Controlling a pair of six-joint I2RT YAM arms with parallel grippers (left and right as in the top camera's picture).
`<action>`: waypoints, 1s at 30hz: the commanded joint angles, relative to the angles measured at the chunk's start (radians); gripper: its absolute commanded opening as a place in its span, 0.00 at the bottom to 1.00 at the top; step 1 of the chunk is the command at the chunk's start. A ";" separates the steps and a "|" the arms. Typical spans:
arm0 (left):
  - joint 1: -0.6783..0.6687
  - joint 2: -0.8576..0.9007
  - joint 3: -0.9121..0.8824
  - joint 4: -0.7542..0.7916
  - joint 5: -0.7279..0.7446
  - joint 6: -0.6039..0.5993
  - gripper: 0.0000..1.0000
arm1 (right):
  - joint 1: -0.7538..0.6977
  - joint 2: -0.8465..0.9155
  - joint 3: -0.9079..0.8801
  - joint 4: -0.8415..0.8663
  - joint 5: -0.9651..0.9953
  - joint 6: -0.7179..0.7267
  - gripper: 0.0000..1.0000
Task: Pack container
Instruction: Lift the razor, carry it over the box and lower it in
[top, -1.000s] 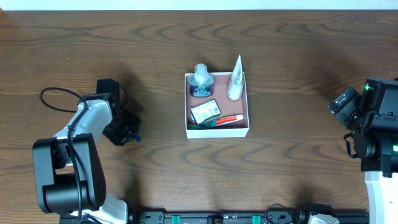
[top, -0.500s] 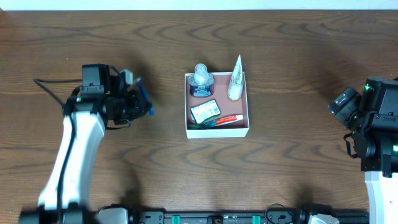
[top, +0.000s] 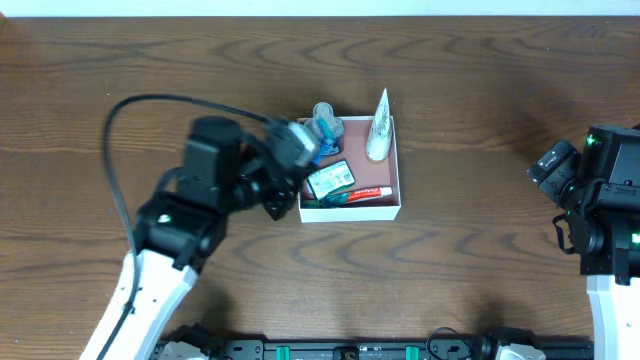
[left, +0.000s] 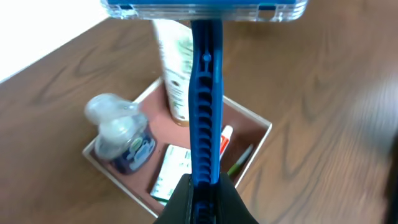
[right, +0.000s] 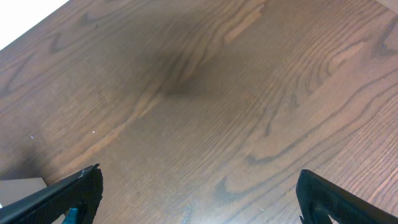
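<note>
Left wrist view shows the left gripper (left: 200, 200) clamped on the blue razor (left: 205, 93), its handle running straight out over the container (left: 249, 118).

Top of blue razor (left: 205, 112) beyond the upper edge; container (top: 399, 185) left wall behind left arm (top: 215, 175).

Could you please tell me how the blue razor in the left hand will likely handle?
The blue razor looks like thin rigid plastic, so probably light and stiff. Its ribbed handle should resist slipping in the left hand. Its wide head might snag the container rim.
</note>
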 joint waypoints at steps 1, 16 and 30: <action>-0.058 0.065 0.016 -0.001 -0.114 0.222 0.06 | -0.006 0.000 0.006 -0.001 0.014 0.013 0.99; -0.223 0.335 0.016 0.034 -0.406 0.360 0.14 | -0.006 0.000 0.006 -0.001 0.014 0.013 0.99; -0.228 0.329 0.016 0.055 -0.406 0.336 0.80 | -0.006 0.000 0.006 -0.001 0.014 0.013 0.99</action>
